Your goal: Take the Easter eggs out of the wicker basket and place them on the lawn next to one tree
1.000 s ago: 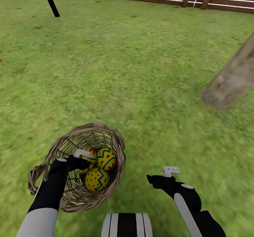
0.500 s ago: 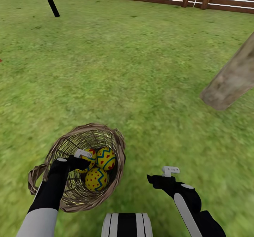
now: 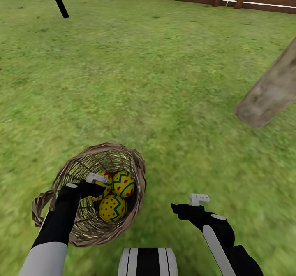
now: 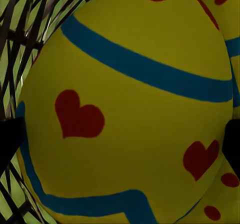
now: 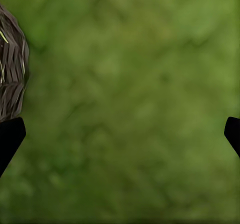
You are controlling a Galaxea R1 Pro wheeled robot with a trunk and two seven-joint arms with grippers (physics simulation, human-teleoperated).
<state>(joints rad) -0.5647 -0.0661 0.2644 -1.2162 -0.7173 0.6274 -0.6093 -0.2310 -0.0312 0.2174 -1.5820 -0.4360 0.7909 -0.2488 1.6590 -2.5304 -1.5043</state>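
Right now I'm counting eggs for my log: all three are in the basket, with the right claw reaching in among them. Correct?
Not quite: it is the left claw reaching into the basket among the three eggs. The head view shows the right claw over grass.

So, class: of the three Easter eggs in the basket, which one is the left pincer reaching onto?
The egg at the basket's left, half hidden behind the left pincer. The other two eggs lie uncovered beside it.
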